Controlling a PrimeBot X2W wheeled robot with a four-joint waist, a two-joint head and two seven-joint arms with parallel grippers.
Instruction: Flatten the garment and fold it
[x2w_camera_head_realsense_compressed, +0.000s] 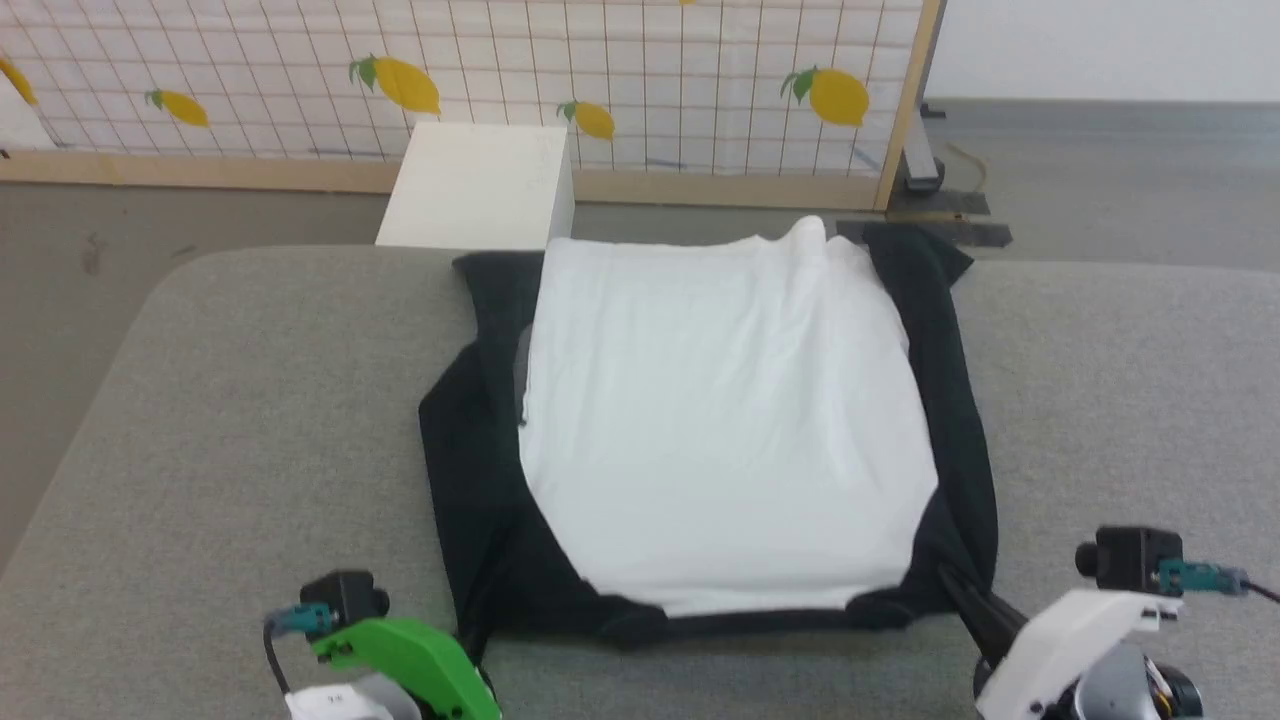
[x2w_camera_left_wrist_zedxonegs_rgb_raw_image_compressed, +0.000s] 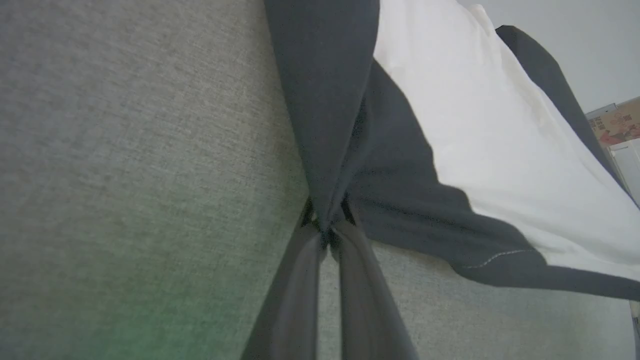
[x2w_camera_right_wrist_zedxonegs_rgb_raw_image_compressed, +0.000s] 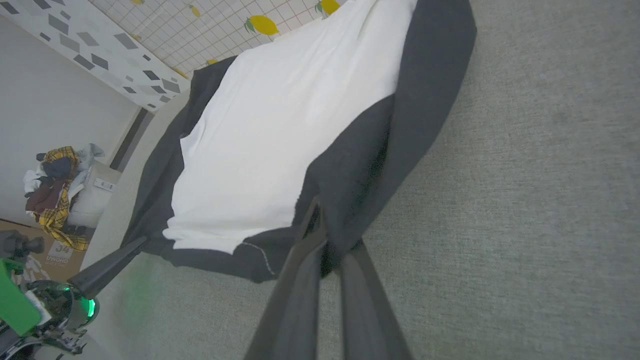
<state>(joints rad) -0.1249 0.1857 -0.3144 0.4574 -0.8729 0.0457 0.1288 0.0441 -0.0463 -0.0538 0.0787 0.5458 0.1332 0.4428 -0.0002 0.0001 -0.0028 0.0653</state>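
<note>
The T-shirt (x2w_camera_head_realsense_compressed: 720, 420) lies mid-frame on the grey table (x2w_camera_head_realsense_compressed: 200, 420), its length running bottom to top. The left gripper (x2w_camera_left_wrist_zedxonegs_rgb_raw_image_compressed: 327, 234) pinches its lower-left black corner, and the right gripper (x2w_camera_right_wrist_zedxonegs_rgb_raw_image_compressed: 327, 245) nips the lower-right one.

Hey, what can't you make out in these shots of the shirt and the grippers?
1. Head view: left gripper fingertips, hidden behind its green wrist cover.
2. Right wrist view: right gripper fingertips, buried in black fabric of the T-shirt.
3. Right wrist view: clothes pile, too small to sort.
</note>
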